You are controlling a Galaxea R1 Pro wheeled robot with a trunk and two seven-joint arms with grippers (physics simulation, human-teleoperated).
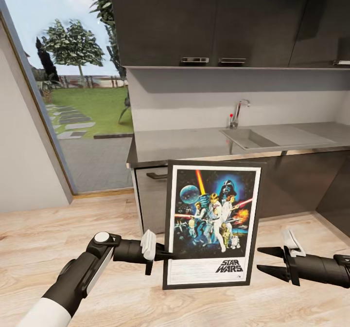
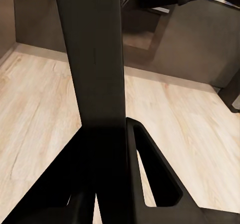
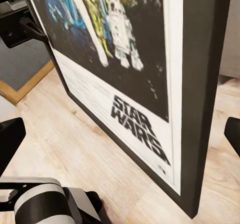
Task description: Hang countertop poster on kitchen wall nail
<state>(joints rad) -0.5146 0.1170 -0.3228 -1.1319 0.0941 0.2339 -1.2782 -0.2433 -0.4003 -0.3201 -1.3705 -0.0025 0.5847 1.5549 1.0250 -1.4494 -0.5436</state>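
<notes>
Gripping the poster [image 1: 212,222] upright, left claw [image 1: 160,255] (right claw [image 1: 271,261] spread).

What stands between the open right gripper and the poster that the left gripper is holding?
Nothing visible does. The right gripper, jaws open, sits beside the poster at its right edge, with only bare wooden floor seen in the gap. The left gripper grips the poster's opposite edge.

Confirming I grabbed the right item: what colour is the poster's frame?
Thin black frame around a white border on the poster; clearest in the head view.
</notes>
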